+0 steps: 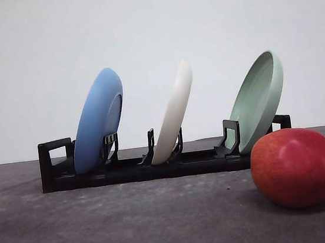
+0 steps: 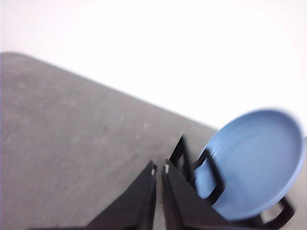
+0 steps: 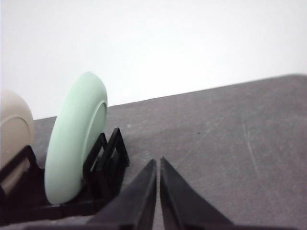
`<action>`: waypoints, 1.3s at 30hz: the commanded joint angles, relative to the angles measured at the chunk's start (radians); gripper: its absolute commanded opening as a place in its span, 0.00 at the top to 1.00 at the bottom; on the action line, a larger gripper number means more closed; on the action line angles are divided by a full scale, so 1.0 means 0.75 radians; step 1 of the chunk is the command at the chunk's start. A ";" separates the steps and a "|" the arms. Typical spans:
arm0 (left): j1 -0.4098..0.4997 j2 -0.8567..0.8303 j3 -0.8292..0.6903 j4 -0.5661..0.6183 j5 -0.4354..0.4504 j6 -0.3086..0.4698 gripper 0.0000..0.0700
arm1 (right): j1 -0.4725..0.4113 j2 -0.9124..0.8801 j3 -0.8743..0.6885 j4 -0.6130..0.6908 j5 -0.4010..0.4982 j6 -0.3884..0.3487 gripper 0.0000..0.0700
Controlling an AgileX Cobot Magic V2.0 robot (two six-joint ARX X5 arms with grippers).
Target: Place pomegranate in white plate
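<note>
Three matte plates stand tilted on edge in a black slotted rack (image 1: 156, 166) on the grey, lightly speckled desk (image 1: 104, 223): a blue plate (image 1: 98, 120), the white plate (image 1: 174, 113) with a smooth raised rim, and a pale green plate (image 1: 260, 99). Glossy and roundish, the red pomegranate (image 1: 296, 167) lies on the desk just before the rack's right end, tan nub facing right. Left gripper (image 2: 159, 168) is clenched beside the blue plate. Right gripper (image 3: 158, 163) is clenched too, near the green plate.
</note>
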 commanded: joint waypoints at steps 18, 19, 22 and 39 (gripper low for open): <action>0.001 0.376 0.861 -0.985 0.073 0.221 1.00 | -0.001 0.207 0.721 -0.891 -0.135 -0.018 0.99; 0.001 0.411 0.885 -1.018 0.099 0.241 1.00 | -0.001 0.232 0.730 -0.901 -0.166 -0.031 0.99; 0.001 0.525 0.944 -1.100 0.182 0.302 1.00 | -0.001 0.321 0.734 -0.900 -0.254 -0.080 0.99; -0.360 0.807 0.976 -0.948 0.274 0.812 1.00 | 0.272 0.560 0.733 -0.792 -0.309 -0.474 0.99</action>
